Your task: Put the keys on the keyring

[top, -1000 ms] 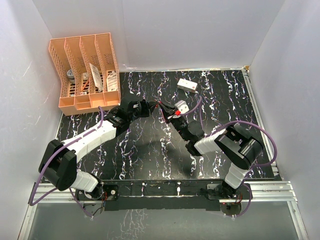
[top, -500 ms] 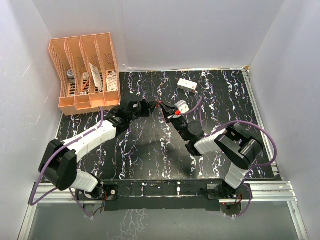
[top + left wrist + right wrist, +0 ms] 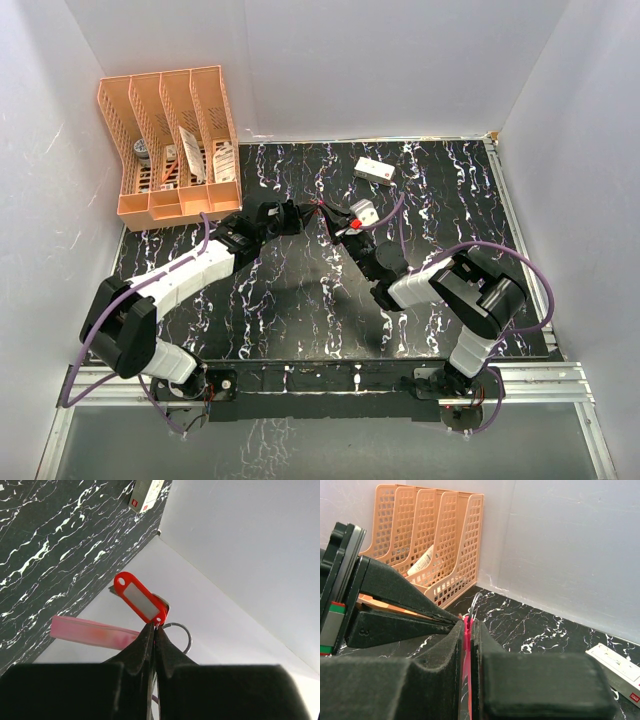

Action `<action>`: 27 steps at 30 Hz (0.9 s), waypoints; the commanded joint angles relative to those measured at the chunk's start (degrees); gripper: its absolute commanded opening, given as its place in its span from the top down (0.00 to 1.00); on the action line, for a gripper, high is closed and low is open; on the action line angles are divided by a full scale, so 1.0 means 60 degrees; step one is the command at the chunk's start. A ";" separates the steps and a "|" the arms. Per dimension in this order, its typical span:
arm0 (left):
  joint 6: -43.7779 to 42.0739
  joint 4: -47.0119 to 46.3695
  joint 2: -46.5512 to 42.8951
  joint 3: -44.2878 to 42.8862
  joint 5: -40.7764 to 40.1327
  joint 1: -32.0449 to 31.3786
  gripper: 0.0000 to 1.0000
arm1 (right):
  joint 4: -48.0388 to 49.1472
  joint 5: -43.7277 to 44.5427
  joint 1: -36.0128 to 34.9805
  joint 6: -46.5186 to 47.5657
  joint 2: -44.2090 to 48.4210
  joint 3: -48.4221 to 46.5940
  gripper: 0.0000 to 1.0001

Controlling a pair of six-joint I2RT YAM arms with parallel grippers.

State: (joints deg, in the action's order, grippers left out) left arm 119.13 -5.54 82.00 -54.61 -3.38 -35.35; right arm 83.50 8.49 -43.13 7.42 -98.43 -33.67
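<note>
Above the middle of the table (image 3: 300, 320) the two arms meet tip to tip. The only change over the last second is slight: the left gripper (image 3: 298, 214) has eased forward a touch toward the other gripper, while the right gripper (image 3: 333, 218) has kept its place. Neither pair of jaws has altered its grip. I read this as a fine adjustment within the threading, not a finished step.

The orange rack (image 3: 170, 140) stands well apart, behind the left jaws and to their outer side. The white box (image 3: 375, 171) lies apart too, beyond the right jaws toward the back wall. That wall is the limit ahead of both. Below the jaws and back toward the bases there is room to draw apart.

The left jaws are pressed fully together. At their tips hang three things:
- the pink tag (image 3: 92, 632), reaching out to one side;
- the red-headed key (image 3: 141, 598), slanting away ahead;
- the keyring (image 3: 178, 624), its wire looping just beside the tips.

Which of these the tips actually nip I cannot tell. The right jaws are almost together on a thin red-pink strip (image 3: 467, 650) seen edge-on, and whether it is key head or tag I cannot say. Nothing shows a key already on the ring.
</note>
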 commanded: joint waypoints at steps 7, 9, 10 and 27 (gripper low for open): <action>0.1603 -0.0074 0.0002 -0.0010 0.0329 0.0048 1.00 | 0.3441 0.0148 -0.0056 0.0125 0.0073 -0.0395 1.00; 0.1585 -0.0060 -0.0021 -0.0024 0.0314 0.0048 1.00 | 0.3433 0.0178 -0.0059 0.0138 0.0072 -0.0395 1.00; 0.1590 -0.0058 -0.0020 -0.0024 0.0316 0.0048 1.00 | 0.3436 0.0186 -0.0061 0.0140 0.0072 -0.0394 1.00; 0.1557 0.0137 0.0090 -0.0061 0.0612 0.0045 0.94 | 0.3430 0.0207 -0.0062 0.0352 0.0215 -0.0362 1.00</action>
State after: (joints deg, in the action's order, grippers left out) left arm 119.13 -5.89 82.26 -54.61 -2.35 -35.31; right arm 83.48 9.15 -43.13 8.16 -98.43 -33.98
